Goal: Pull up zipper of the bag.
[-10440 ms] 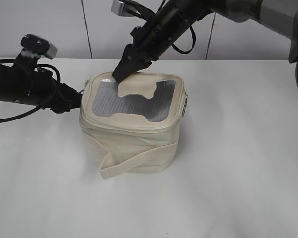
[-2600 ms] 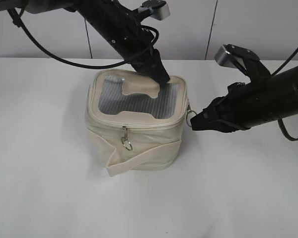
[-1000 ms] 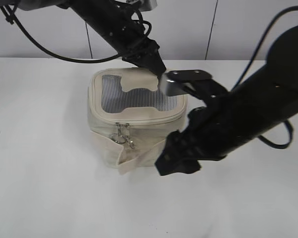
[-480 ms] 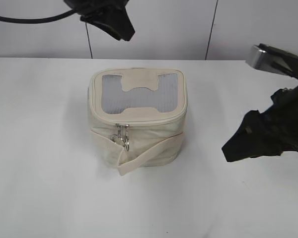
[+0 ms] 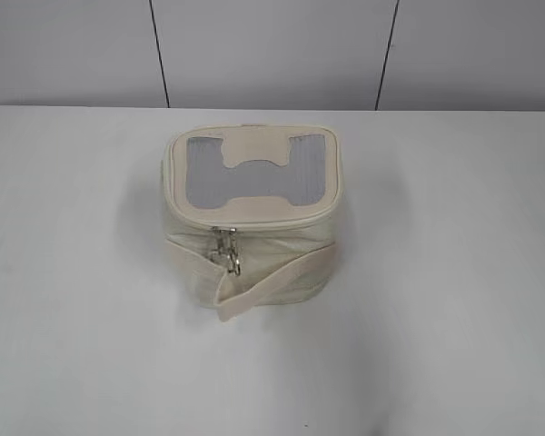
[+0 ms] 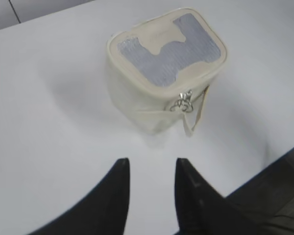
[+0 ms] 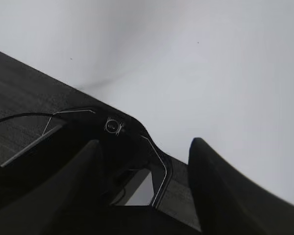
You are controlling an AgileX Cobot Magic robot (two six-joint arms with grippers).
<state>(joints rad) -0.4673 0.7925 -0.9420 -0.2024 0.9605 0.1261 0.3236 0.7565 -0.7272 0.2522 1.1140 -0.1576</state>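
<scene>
The cream-white bag (image 5: 251,222) stands alone in the middle of the white table, grey mesh top panel up, strap band across its front. The zipper (image 5: 254,215) runs round the rim of the top panel, and two silver ring pulls (image 5: 227,250) hang together at the front. In the left wrist view the bag (image 6: 157,73) lies well ahead of my left gripper (image 6: 152,169), which is open and empty above the table; the ring pulls (image 6: 183,104) show there too. My right gripper (image 7: 144,147) is open and empty, away from the bag. Neither gripper shows in the exterior view.
The white table (image 5: 436,318) stretches all round the bag, with a grey panelled wall (image 5: 272,45) behind. A dark surface with a robot part (image 7: 39,127) lies under my right gripper at the table's edge.
Both arms have pulled back out of the exterior view. The bag stands where it was half a second ago, its two ring pulls still together at the front.
</scene>
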